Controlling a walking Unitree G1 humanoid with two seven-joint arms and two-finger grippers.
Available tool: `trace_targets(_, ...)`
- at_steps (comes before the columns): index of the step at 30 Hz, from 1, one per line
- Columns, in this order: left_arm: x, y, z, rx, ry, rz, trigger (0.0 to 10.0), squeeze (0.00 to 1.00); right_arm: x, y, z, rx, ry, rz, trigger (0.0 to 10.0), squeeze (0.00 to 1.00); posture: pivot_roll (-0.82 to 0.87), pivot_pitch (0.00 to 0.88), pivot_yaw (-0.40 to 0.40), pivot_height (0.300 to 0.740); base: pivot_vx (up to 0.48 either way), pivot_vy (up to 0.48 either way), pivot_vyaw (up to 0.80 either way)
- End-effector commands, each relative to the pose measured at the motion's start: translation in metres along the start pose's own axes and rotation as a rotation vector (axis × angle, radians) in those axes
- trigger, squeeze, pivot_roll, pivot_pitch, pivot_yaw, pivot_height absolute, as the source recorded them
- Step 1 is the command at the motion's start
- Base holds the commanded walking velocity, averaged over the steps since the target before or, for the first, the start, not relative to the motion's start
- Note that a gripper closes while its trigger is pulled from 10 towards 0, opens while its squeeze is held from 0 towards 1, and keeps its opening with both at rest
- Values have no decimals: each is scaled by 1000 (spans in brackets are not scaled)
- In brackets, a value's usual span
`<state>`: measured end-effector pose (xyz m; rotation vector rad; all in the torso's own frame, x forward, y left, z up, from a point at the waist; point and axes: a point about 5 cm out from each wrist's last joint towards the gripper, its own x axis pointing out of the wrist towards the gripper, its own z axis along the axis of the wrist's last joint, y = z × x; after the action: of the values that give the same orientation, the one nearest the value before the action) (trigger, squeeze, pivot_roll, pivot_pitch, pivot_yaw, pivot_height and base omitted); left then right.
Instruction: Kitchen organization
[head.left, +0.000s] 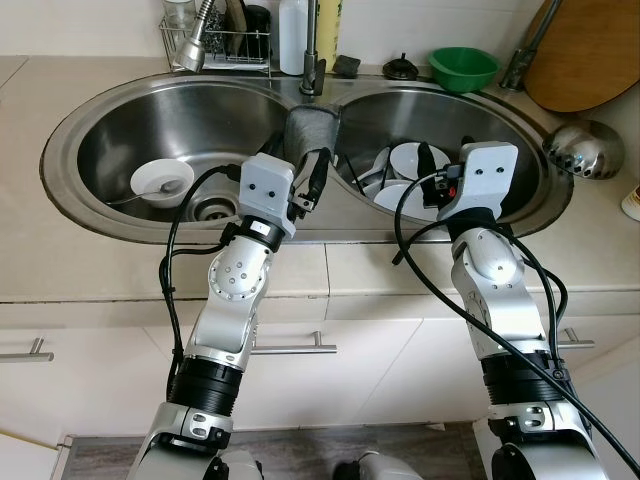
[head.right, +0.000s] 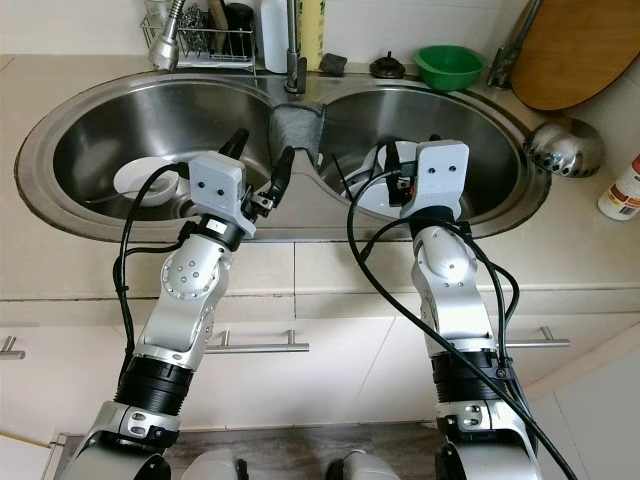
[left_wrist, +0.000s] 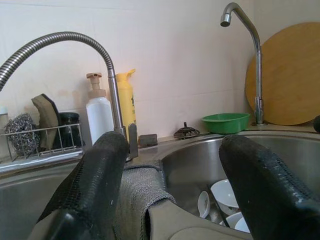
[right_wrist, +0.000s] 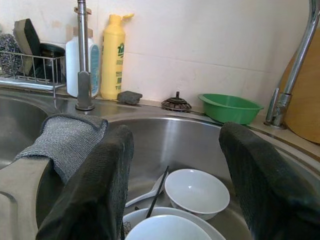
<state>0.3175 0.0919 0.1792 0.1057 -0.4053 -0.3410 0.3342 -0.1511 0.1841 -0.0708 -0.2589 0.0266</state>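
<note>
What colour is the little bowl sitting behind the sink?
Green. The bowl shows best in the right wrist view.

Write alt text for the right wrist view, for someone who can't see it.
The right gripper, open, hovers over the right sink basin holding white bowls and a black chopstick. A grey cloth drapes over the sink divider; a yellow bottle, green bowl and faucet line the back ledge.
</note>
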Motion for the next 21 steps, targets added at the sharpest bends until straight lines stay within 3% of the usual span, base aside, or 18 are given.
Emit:
trace_targets(1, 2, -3, 3, -2, -12, -17, 10000, 0, -1, -1, 3, -10, -3, -11, 10000, 0, 16, 0, -96, 740, -255, 0, 0)
trace_targets(17, 2, -3, 4, -3, -13, -17, 10000, 0, -2, -2, 1, -23, 3, -16, 10000, 0, 16, 0, -96, 740, -324, 0, 0)
trace_targets(21, 2, -3, 4, -3, -18, -17, 10000, 0, -2, -2, 1, -27, 3, -16, 10000, 0, 16, 0, -96, 740, 0, 0, 0)
